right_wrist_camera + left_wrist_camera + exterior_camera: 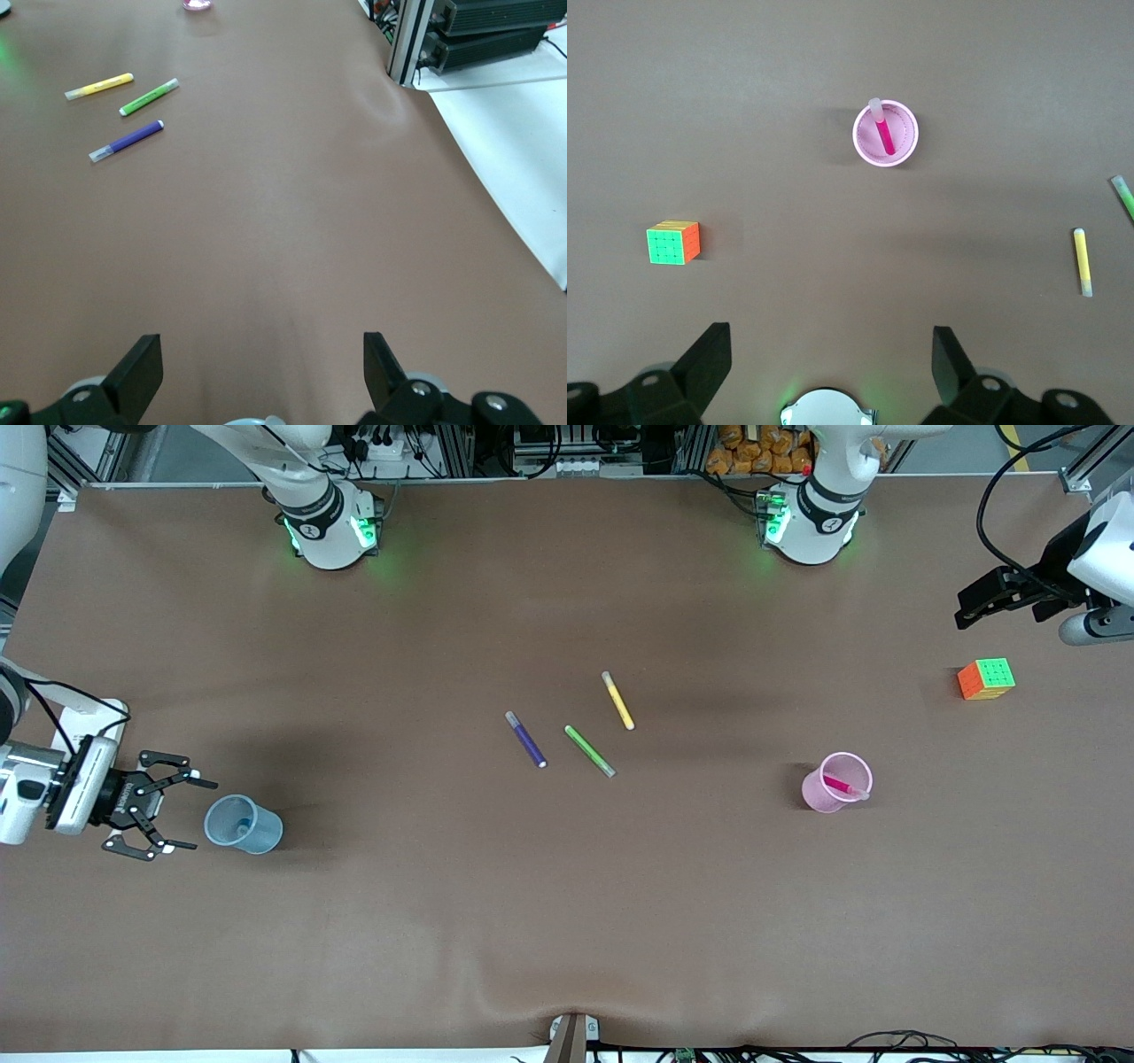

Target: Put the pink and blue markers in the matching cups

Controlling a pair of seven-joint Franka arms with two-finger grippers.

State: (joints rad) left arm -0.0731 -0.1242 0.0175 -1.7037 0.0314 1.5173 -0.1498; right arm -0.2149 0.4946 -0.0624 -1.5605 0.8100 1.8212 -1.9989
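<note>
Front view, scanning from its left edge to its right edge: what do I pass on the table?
right gripper → blue cup → purple pen → green pen → yellow pen → pink cup → puzzle cube → left gripper

Both arms have white housings with black joint bands and green lights at their bases. The right gripper (pixel 164 813) has black fingers on a white-and-black wrist with black cables; the left gripper (pixel 974 607) is black.

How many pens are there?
5: purple pen, green pen and yellow pen lie mid-table; pink marker in the pink cup; blue marker in the blue cup.
</note>
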